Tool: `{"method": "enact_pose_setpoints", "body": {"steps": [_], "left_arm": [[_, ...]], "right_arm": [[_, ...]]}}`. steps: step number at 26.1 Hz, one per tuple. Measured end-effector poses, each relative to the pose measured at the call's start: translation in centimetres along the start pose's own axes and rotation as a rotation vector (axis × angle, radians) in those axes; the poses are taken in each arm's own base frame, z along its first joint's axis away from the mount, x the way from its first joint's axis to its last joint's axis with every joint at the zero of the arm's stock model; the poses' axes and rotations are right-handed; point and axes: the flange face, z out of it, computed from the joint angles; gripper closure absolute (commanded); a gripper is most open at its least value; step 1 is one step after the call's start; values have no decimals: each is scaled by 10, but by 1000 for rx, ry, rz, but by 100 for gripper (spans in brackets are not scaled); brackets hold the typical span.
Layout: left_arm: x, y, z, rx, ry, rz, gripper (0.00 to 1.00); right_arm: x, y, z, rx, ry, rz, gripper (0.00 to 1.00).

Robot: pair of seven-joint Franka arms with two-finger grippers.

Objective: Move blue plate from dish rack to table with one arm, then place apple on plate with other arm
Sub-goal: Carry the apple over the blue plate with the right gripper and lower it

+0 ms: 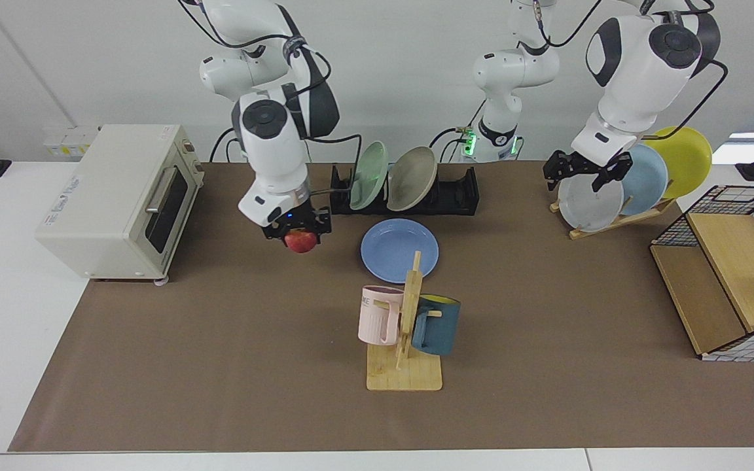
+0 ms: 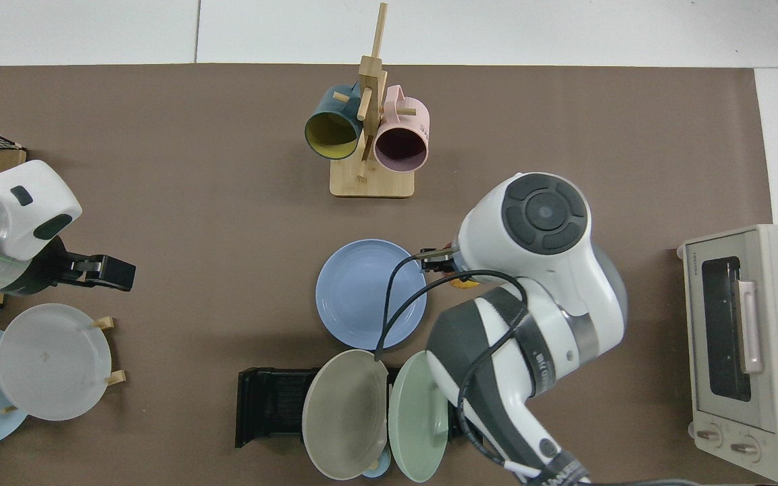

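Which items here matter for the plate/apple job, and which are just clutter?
In play:
blue plate, flat on the table
apple, held by the right gripper
dish rack
left gripper, open, waiting

Clutter:
toaster oven
mug tree
wooden plate stand
wire basket

In the top view the apple (image 2: 460, 283) is almost wholly covered by the right arm, and part of the dish rack (image 2: 271, 405) is hidden by it too.
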Motion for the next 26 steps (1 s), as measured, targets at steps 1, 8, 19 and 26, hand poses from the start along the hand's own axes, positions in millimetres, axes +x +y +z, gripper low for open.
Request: {"method": "enact_pose_setpoints", "body": {"steps": [1, 8, 19, 26], "left_arm": [[0, 1, 0, 0, 0, 2, 0], [0, 2, 0, 1, 0, 4, 0], [0, -4, 0, 1, 0, -6, 0], [0, -4, 0, 2, 1, -6, 0]], "right_arm": [[-3, -10, 1, -1, 0, 17, 100], [-20, -73, 28, 14, 5, 90, 100], [-26, -108, 103, 18, 4, 104, 100], [-32, -107, 134, 39, -23, 136, 100]]}}
